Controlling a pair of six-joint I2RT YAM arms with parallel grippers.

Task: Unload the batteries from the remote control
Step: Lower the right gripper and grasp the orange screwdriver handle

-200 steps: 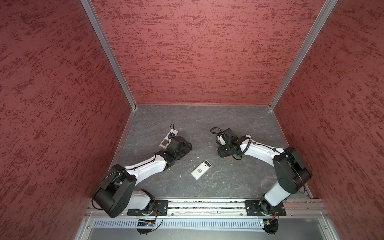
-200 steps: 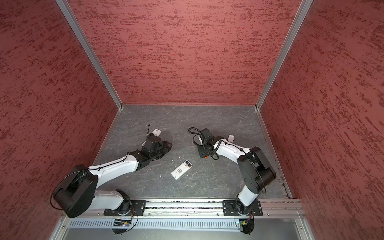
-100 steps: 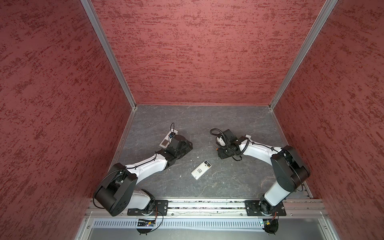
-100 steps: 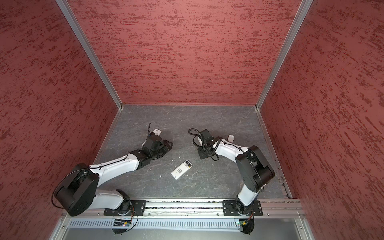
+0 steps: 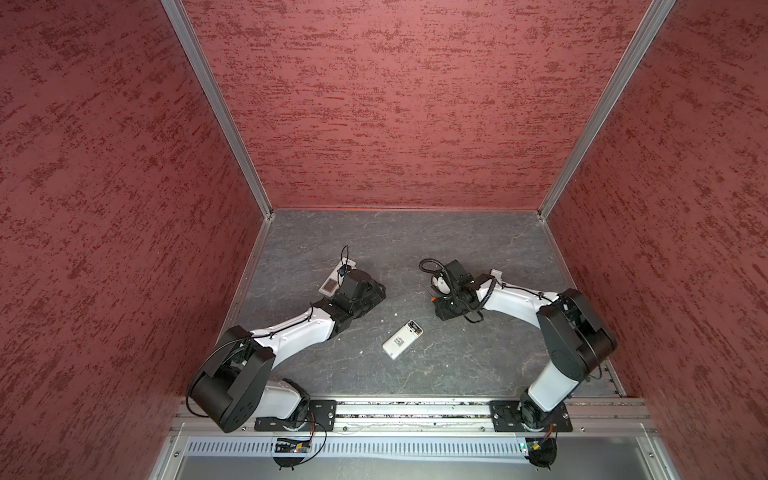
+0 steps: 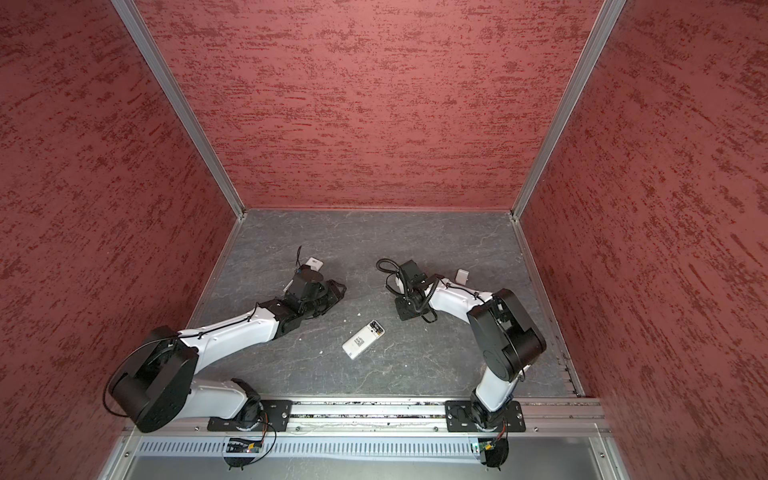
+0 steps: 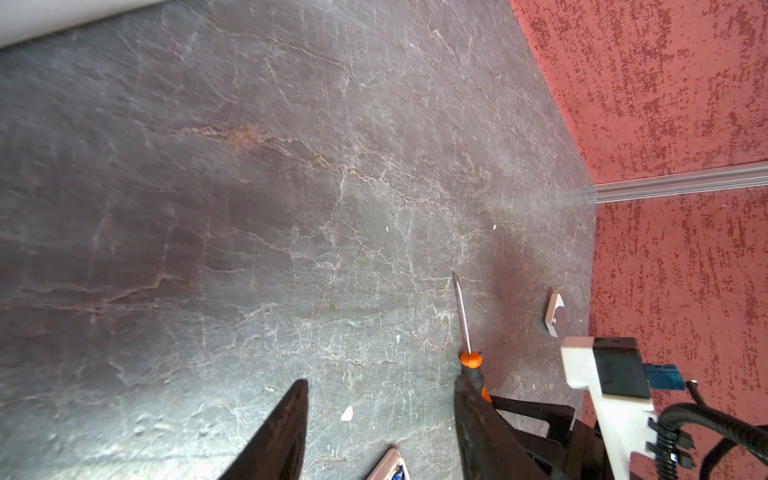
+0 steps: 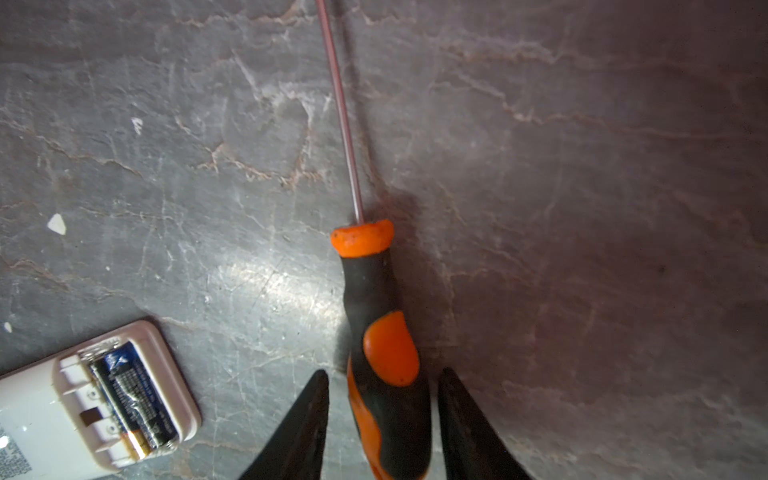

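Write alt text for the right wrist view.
An orange-and-black screwdriver lies on the grey table, its handle between the open fingers of the right gripper. Beside it, a white remote with its cover off shows two dark batteries in the compartment.

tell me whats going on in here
The right gripper is down over the screwdriver lying on the table, its open jaws on either side of the handle. The left gripper is open and empty. The remote lies between the arms, cover off, two batteries inside.
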